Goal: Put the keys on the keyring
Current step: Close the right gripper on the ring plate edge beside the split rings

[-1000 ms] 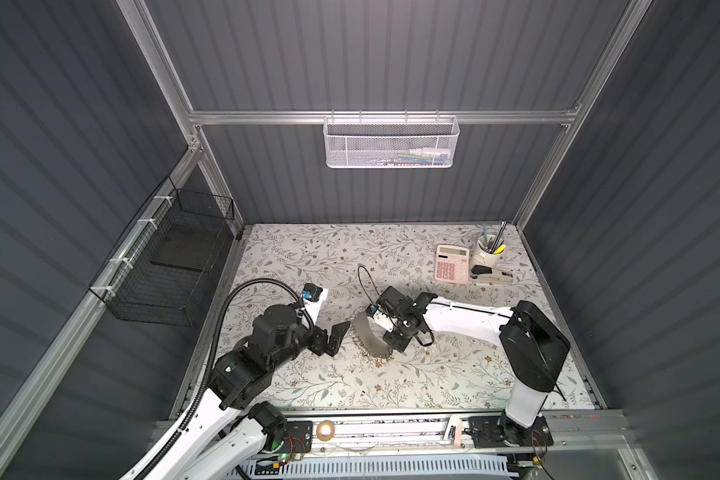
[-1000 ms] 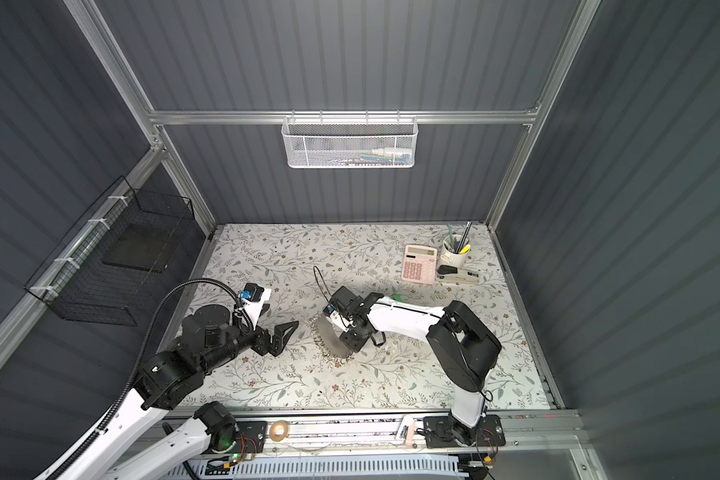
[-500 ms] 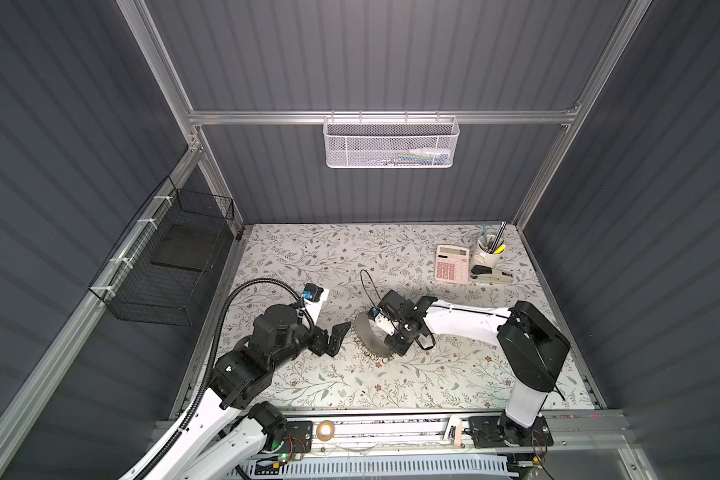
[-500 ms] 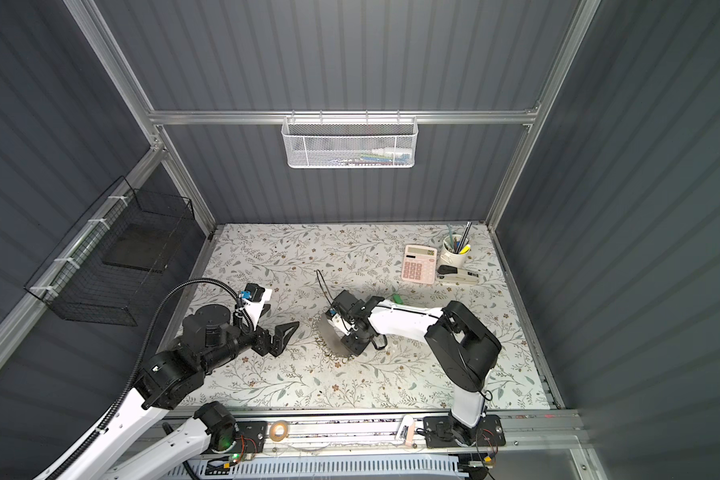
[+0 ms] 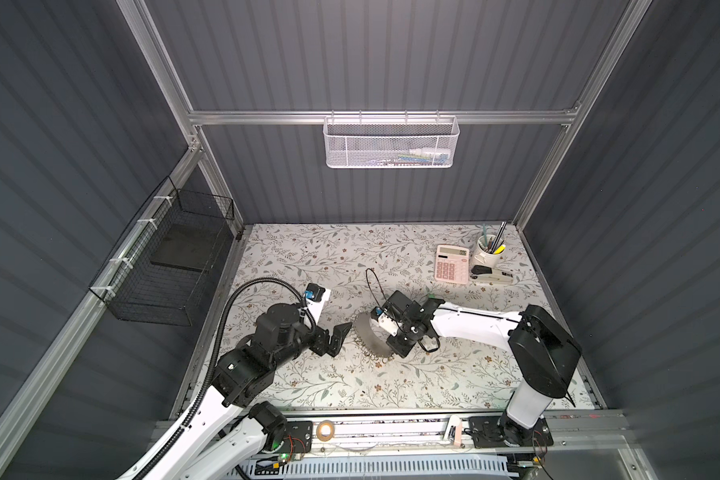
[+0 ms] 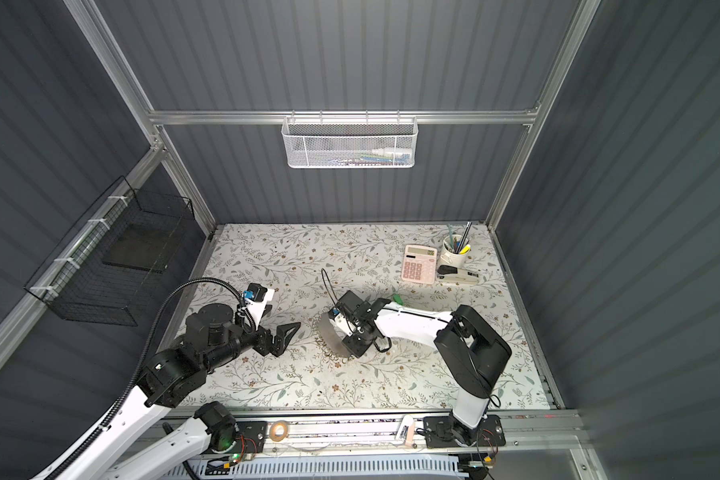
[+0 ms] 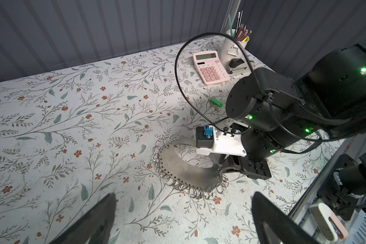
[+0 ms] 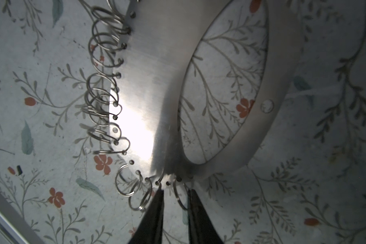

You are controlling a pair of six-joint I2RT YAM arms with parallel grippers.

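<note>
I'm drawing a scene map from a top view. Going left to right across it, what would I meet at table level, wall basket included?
black wire basket → left hand → keyring → green key → pink calculator → pen cup

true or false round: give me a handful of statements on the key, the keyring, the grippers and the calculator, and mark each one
1. The green key lies on the table, in neither gripper. True.
2. The left gripper has its jaws shut. False: they stand wide open, holding nothing.
3. The right gripper has its tips at the ringed edge of the keyring. True.
4. The calculator is blue. False: it is pink.
5. The green key is already on the keyring. False: it lies apart from it.
</note>
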